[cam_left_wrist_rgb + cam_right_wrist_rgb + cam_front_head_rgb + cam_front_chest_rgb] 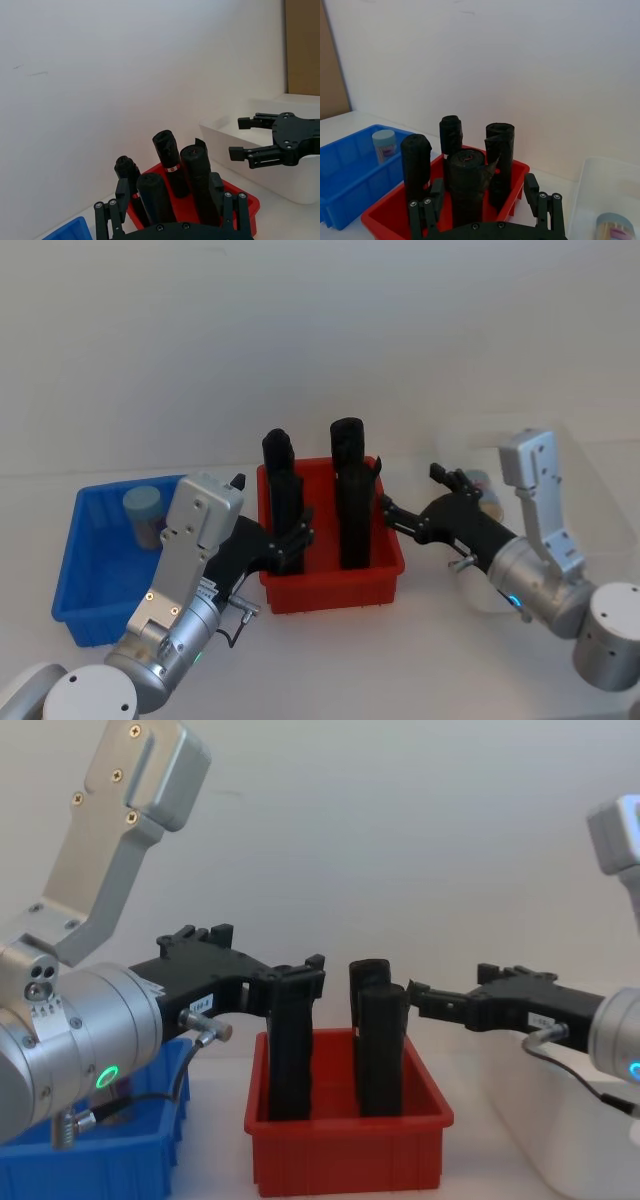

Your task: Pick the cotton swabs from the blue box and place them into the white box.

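1. The plain white bench [330, 660] carries three bins in a row.
2. The bright blue ribbed plastic box [85, 585] sits at the left.
3. A red plastic bin [335, 590] stands in the middle.
4. The glossy white plastic tub [605, 500] sits at the right.

**Both arms forward, both grippers empty**

Left gripper [285, 540] extended from lower left, fingers spread, holding nothing. Right gripper [425, 502] extended from lower right, pointing toward centre, fingers parted and empty. Wrists roughly level; fingertips well apart.
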Controlling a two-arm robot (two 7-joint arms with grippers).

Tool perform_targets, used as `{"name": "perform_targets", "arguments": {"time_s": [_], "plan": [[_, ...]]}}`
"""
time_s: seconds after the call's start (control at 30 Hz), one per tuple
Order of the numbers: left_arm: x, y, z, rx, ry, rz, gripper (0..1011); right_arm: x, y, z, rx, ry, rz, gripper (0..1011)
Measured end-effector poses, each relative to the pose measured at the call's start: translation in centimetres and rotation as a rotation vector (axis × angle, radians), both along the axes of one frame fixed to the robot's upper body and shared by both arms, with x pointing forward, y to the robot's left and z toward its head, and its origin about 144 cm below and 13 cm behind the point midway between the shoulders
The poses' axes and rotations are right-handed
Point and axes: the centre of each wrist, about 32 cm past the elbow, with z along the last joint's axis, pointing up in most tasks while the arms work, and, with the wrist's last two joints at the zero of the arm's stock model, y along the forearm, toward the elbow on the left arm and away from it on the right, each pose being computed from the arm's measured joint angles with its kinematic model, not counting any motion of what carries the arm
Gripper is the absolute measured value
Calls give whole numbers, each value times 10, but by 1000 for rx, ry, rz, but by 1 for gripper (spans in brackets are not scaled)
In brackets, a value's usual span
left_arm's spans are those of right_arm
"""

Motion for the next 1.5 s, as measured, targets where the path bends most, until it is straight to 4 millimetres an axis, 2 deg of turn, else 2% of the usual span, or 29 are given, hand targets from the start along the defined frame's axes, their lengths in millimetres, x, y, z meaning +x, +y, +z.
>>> {"name": "perform_targets", "arguments": {"time_s": [0.43, 1.17, 1.43, 1.5], "plan": [[0, 0, 0, 0, 0, 0, 1004, 33, 15, -9, -16, 19, 56, 1002], [0, 0, 0, 0, 0, 0, 1005, 71, 34, -18, -34, 53, 109, 1002], [0, 0, 0, 0, 0, 0, 1004, 79, 38, -20, -31, 59, 127, 846], [0, 0, 0, 0, 0, 0, 1004, 81, 39, -20, -27, 61, 131, 777]]}}
